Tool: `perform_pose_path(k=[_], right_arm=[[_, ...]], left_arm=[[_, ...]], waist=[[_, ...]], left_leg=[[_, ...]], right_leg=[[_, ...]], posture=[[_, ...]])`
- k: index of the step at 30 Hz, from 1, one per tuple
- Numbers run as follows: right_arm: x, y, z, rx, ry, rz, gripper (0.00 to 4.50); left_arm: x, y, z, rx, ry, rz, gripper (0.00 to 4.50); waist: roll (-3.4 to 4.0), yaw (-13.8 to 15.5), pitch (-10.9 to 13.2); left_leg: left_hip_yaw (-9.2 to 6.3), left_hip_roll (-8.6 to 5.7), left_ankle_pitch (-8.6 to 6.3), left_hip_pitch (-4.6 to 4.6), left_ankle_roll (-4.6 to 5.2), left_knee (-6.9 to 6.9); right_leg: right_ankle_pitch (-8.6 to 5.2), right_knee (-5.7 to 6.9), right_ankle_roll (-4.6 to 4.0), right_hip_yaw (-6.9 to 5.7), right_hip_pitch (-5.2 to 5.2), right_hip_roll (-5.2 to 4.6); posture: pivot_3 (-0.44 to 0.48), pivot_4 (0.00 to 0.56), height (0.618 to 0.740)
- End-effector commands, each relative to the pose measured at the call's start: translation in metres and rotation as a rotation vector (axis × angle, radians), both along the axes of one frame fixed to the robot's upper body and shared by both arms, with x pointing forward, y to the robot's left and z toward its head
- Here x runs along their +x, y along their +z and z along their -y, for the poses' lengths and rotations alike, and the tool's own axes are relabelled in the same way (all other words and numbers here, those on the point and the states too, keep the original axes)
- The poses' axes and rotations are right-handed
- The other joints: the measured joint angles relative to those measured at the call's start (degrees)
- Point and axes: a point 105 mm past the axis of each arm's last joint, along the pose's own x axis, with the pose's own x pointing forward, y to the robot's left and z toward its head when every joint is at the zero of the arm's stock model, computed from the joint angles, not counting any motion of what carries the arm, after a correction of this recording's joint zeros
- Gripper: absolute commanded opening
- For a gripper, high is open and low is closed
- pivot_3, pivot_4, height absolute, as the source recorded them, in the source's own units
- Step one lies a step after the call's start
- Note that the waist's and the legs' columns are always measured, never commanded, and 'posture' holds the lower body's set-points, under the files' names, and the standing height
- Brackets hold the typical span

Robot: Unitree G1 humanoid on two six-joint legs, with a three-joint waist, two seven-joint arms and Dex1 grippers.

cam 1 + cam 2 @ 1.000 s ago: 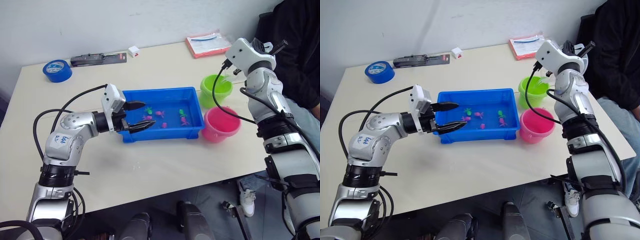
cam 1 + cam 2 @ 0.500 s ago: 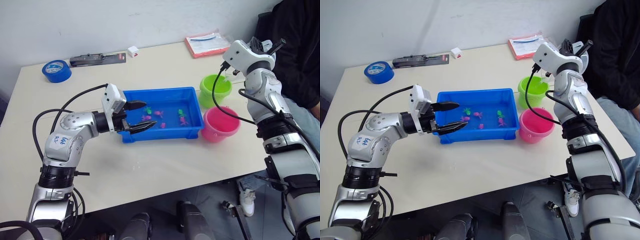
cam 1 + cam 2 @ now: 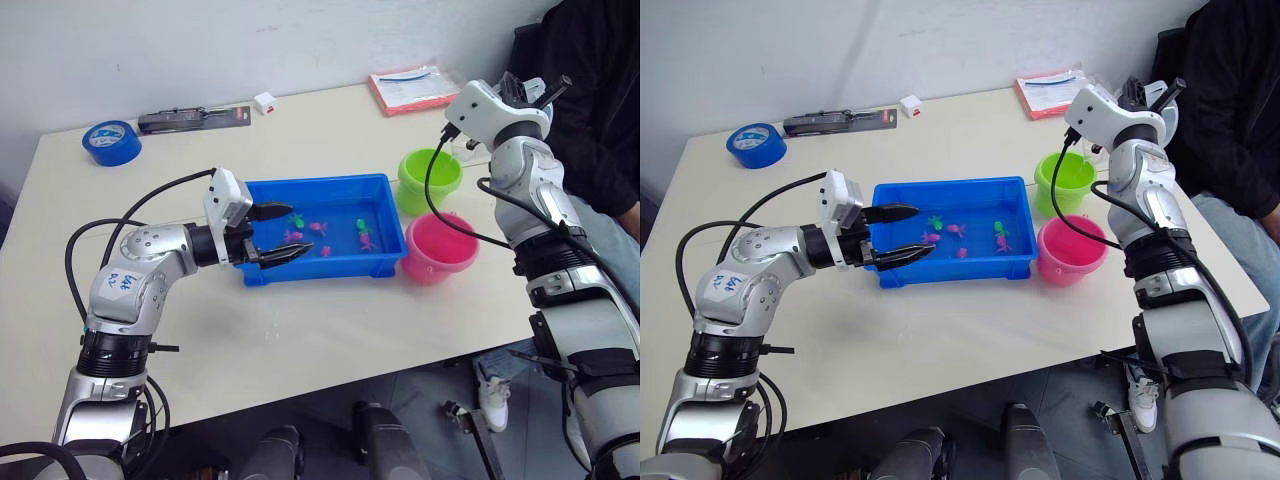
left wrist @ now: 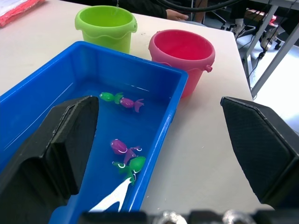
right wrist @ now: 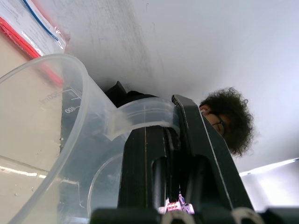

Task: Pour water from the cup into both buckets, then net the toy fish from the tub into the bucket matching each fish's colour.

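Pouring step in hand, w/ right claw (image 5: 161,140) clamped on handle of clear cup (image 5: 51,140), holding it tipped up high over lime green bucket (image 3: 430,180) at far right of surface (image 3: 300,330). Judging water going into green one last; pink bucket (image 3: 442,247) sitting just beside it, nearer edge, prob done already. Next move calling for opening right claw & letting go of cup. Left claw (image 3: 272,232) hovering wide apart over left end of blue tub (image 3: 325,186), gripping nothing. Toy fish (image 4: 122,148), pink & green, floating in tub, netting not yet begun.
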Motion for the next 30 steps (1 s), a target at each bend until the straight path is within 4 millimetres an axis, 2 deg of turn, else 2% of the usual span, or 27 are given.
perform_pose_path(k=[1,7,10,13,17,23,30], right_arm=[[-0.006,0.016,0.013,0.227,0.006,0.055,0.68],[-0.021,0.000,0.057,0.689,-0.028,0.063,0.68],[-0.041,-0.019,0.090,1.037,-0.054,0.142,0.68],[-0.057,-0.042,0.108,1.258,-0.072,0.189,0.68],[-0.063,-0.062,0.109,1.357,-0.075,0.178,0.68],[-0.057,-0.105,0.109,1.509,-0.105,0.176,0.68],[-0.044,-0.124,0.107,1.564,-0.102,0.198,0.68]], left_arm=[[-0.009,0.012,-0.001,-0.025,-0.032,0.042,4.50],[-0.025,0.008,-0.003,-0.027,-0.104,-0.032,4.50],[-0.031,0.002,-0.009,-0.015,-0.111,-0.062,4.50],[-0.032,0.001,-0.011,-0.011,-0.108,-0.068,4.50],[-0.031,0.002,-0.011,-0.009,-0.109,-0.066,4.50],[-0.032,0.006,-0.012,0.004,-0.106,-0.058,4.50],[-0.036,0.009,-0.020,0.027,-0.084,-0.052,4.50]], waist=[[0.00,-0.2,0.0],[0.00,-0.3,0.0],[0.02,-0.2,0.0],[0.03,-0.1,0.0],[0.09,-0.1,-0.1],[0.11,-0.3,-0.1],[0.11,-0.4,-0.1]], left_leg=[[0.00,0.00,0.00,0.00,0.00,0.00],[-0.03,0.00,0.00,-0.02,0.00,0.02],[-0.04,0.01,0.00,-0.02,0.00,0.07],[-0.07,0.01,0.00,-0.02,0.00,0.14],[-0.01,-0.02,0.00,-0.02,0.00,0.30],[0.11,-0.01,-0.01,0.07,0.00,0.34],[0.26,-0.04,-0.01,0.10,0.01,0.34]], right_leg=[[0.00,0.00,0.00,0.00,0.00,0.00],[0.00,0.02,0.00,-0.01,0.00,-0.01],[0.00,0.04,0.00,-0.03,0.03,-0.01],[0.00,0.09,0.00,-0.01,0.06,-0.01],[0.00,0.24,0.00,0.10,0.08,-0.03],[0.00,0.49,0.00,0.65,0.05,0.00],[0.01,0.50,0.01,0.84,0.01,0.01]], posture=[[0.000,0.150,0.740],[0.000,0.150,0.740],[0.000,0.150,0.740],[0.000,0.150,0.740],[0.000,0.150,0.740],[0.000,0.150,0.740],[0.000,0.150,0.740]])
